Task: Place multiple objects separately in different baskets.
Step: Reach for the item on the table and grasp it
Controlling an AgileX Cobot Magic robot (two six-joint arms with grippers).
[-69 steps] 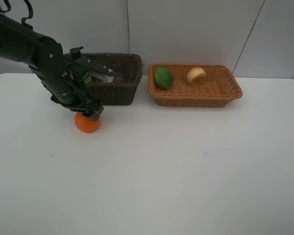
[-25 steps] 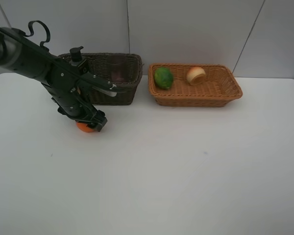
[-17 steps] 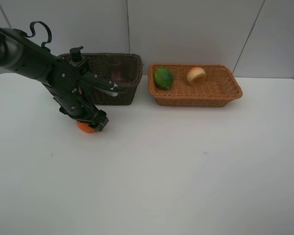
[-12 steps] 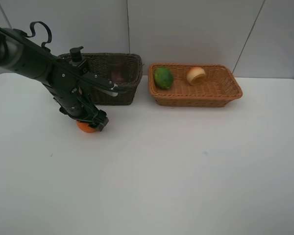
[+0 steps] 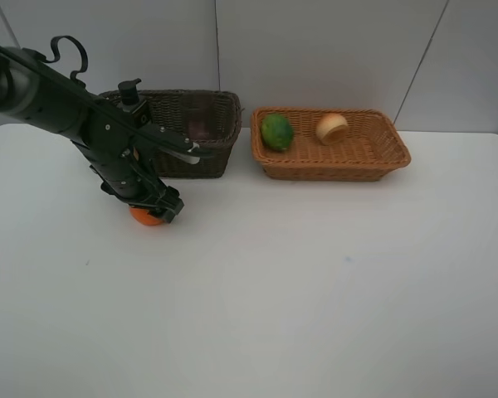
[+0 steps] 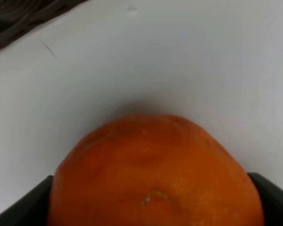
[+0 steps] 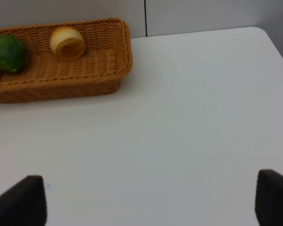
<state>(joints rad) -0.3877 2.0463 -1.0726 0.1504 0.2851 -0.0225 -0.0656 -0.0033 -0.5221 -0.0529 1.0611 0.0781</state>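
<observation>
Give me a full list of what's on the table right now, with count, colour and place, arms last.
Tangerine: one, orange, on the table in front of the dark basket, between the left gripper's fingers.
Green fruit: one, green, left end of the tan basket.
Peach: one, yellow-cream with a reddish edge, in the tan basket, right of the green fruit.
Dark basket: one, dark brown, back left; contents hard to make out.
Tan basket: one, light orange-tan, back centre-right.
Table: one, white.
Left gripper: black, open, down around the tangerine.
Right gripper: open, over bare table.
</observation>
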